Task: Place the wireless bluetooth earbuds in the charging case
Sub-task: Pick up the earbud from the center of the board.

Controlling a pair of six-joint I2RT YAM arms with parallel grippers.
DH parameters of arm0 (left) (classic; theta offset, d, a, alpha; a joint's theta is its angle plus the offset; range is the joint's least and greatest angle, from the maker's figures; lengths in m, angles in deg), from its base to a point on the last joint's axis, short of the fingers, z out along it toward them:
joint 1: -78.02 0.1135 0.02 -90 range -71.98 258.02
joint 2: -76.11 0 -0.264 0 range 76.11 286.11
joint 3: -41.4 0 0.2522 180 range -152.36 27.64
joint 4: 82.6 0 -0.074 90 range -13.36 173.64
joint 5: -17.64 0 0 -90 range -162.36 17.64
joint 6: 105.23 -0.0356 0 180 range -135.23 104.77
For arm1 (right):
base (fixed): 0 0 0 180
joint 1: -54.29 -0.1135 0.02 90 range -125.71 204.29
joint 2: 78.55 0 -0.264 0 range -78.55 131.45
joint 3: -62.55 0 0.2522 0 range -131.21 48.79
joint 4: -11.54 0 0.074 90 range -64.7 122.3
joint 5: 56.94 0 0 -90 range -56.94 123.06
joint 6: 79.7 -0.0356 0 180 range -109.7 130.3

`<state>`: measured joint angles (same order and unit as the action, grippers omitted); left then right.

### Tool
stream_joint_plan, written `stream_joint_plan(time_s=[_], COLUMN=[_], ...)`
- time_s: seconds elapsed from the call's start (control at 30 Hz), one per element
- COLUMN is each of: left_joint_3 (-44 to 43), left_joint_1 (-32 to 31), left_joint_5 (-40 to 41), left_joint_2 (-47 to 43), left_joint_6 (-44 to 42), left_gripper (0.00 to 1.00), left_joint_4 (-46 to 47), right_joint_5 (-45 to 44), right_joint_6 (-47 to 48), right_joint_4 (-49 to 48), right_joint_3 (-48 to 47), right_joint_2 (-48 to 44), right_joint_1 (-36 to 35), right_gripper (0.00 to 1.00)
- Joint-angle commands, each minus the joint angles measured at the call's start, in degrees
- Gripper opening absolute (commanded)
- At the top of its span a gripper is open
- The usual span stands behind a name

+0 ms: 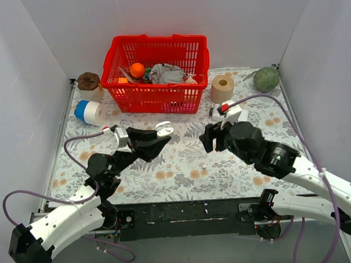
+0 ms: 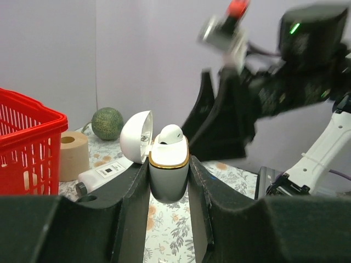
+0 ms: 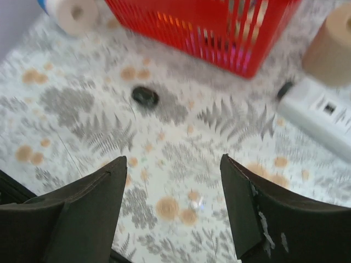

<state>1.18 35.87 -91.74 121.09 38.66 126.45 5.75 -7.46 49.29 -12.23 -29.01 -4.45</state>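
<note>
Top view, left end effector [image 1: 160,138]: clenched on the white charging case [image 1: 164,128], held above the counter [image 1: 183,172].
Top view, right end effector [image 1: 210,138]: released, fingers spread, near the case, carrying nothing.
Left wrist, case: upright between the fingers, lid [image 2: 136,136] swung open to the left.
Left wrist, earbud [image 2: 170,134]: white, sitting in the case mouth, proud of the gold rim — probably not fully seated.
Right wrist, counter: a small black piece [image 3: 145,96] lies near the red basket [image 3: 230,38]; a pale speck [image 3: 196,204] lies between the fingers, too blurred to name.
Doing it well: hold the case level and steady; press the bud lightly straight down, clear of the lid — a sideways nudge could flip it out.
</note>
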Motion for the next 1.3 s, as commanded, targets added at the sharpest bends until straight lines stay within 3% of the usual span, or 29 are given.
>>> stream_joint_plan(time_s=[0.0,0.03,0.13,0.17,0.27,0.33,0.5,0.6,0.83,1.27], left_joint_3=[3.6,4.3,7.0,7.6,8.7,8.9,9.2,9.7,10.5,10.2], left_joint_1=[-0.2,-0.2,-0.2,-0.2,-0.2,-0.2,-0.2,-0.2,-0.2,-0.2], left_joint_5=[2.1,2.5,3.6,3.7,4.0,3.6,3.4,3.6,3.6,3.6], left_joint_2=[-9.8,-11.2,-16.1,-17.3,-19.4,-19.9,-20.5,-21.2,-22.6,-23.3], left_joint_6=[1.7,2.3,3.9,4.6,5.3,6.0,6.6,7.1,7.7,6.3], left_gripper=[0.00,0.00,0.00,0.00,0.00,0.00,0.00,0.00,0.00,0.00], left_joint_4=[-6.3,-7.2,-10.7,-11.2,-12.7,-13.6,-14.3,-14.7,-16.3,-18.1], right_joint_5=[-0.6,0.0,3.1,4.2,6.3,7.5,10.1,9.9,7.4,8.0], right_joint_6=[-8.3,-9.5,-13.4,-14.3,-16.4,-16.6,-15.5,-14.8,-14.8,-10.5], right_joint_4=[4.1,3.8,0.6,-0.6,-3.1,-5.3,-9.5,-10.9,-11.2,-14.6], right_joint_3=[11.4,16.1,24.4,26.1,30.7,32.0,32.3,31.6,30.7,26.1], right_joint_2=[-0.4,-1.1,-2.9,-3.2,-2.6,-0.8,4.9,9.0,15.0,23.9], right_joint_1=[0.5,0.6,0.7,0.6,0.6,0.6,0.6,0.6,0.9,2.9], right_gripper=[0.73,0.71,0.50,0.35,0.13,0.13,0.29,0.31,0.21,0.15])
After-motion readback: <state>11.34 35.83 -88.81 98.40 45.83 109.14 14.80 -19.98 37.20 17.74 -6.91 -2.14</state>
